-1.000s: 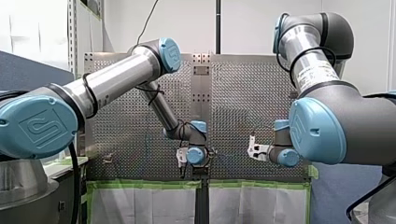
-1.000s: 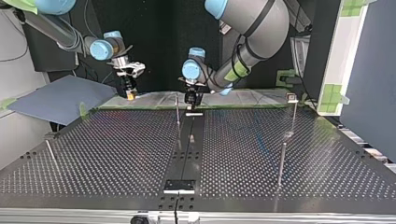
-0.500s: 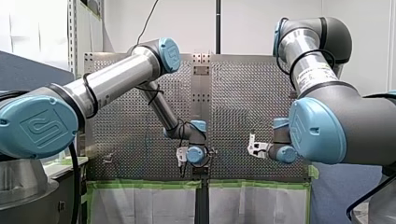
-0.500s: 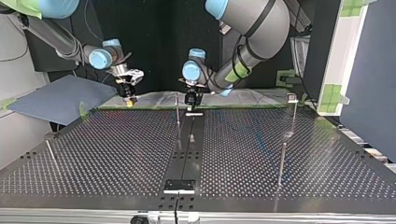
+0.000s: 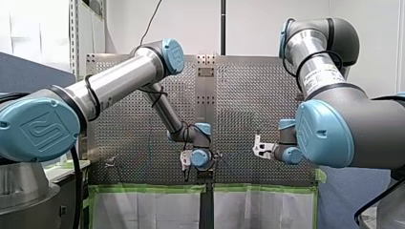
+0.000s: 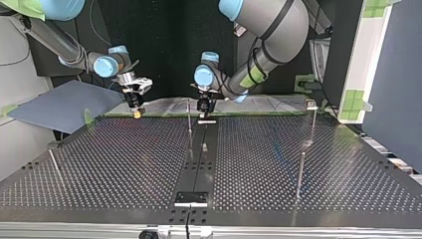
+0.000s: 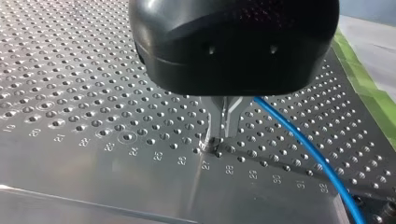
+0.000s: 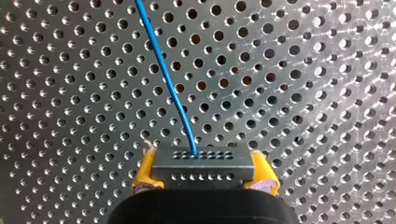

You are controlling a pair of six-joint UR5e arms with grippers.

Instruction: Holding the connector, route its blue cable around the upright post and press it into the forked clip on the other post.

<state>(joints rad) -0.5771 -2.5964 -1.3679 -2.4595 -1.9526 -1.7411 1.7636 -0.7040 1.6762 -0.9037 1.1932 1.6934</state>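
In the right wrist view my right gripper (image 8: 201,179) is shut on a grey connector (image 8: 204,162), yellow pads at both its ends. The blue cable (image 8: 166,74) leaves the connector and runs ahead over the perforated plate. In the top view this gripper (image 6: 136,110) hangs just above the table's far edge. My left gripper (image 7: 225,133) points down at the plate with its metal fingers (image 7: 232,116) pressed close together. The blue cable (image 7: 308,154) comes out beside them; whether they pinch it is hidden. A thin upright post (image 6: 189,117) stands beside my left gripper (image 6: 203,107).
Another post (image 6: 300,172) stands at the top view's right, and behind it a taller one with a clip on top (image 6: 311,105). A leaning rod (image 6: 54,163) is at that view's left. A dark centre strip (image 6: 199,159) runs down the perforated table.
My right gripper has risen a little and moved toward the table's far edge with the connector in it. My left arm has stayed where it was.
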